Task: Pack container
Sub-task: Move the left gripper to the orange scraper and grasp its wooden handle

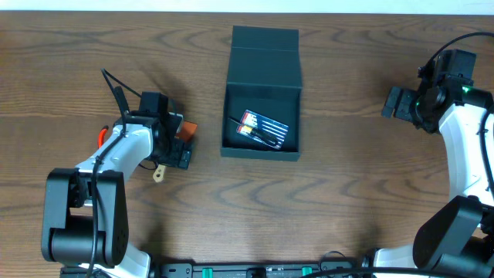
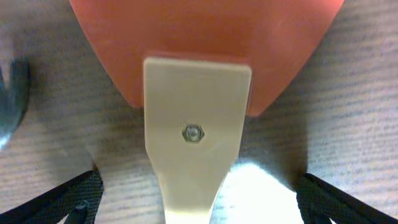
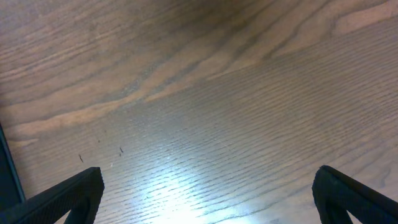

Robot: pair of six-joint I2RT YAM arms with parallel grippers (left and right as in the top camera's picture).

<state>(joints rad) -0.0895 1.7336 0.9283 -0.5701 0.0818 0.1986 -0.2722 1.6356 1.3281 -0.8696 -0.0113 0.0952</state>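
Observation:
The dark teal container (image 1: 228,116) stands open at the table's middle, its flap lid (image 1: 265,48) folded back. A flat pack with coloured stripes (image 1: 262,129) lies inside it. My left gripper (image 1: 179,151) is open, low over a tool with an orange blade (image 1: 187,127) and a cream handle (image 1: 159,174). In the left wrist view the handle (image 2: 198,106) with its bolt lies between the spread fingers (image 2: 199,186), the orange blade (image 2: 205,43) beyond it. My right gripper (image 1: 394,103) is open and empty at the far right, over bare wood (image 3: 207,186).
The table is brown wood grain (image 1: 347,185). A small orange thing (image 1: 101,133) shows beside the left arm. A dark shape (image 2: 12,99) lies at the left edge of the left wrist view. A dark edge (image 3: 6,168) shows at the left of the right wrist view.

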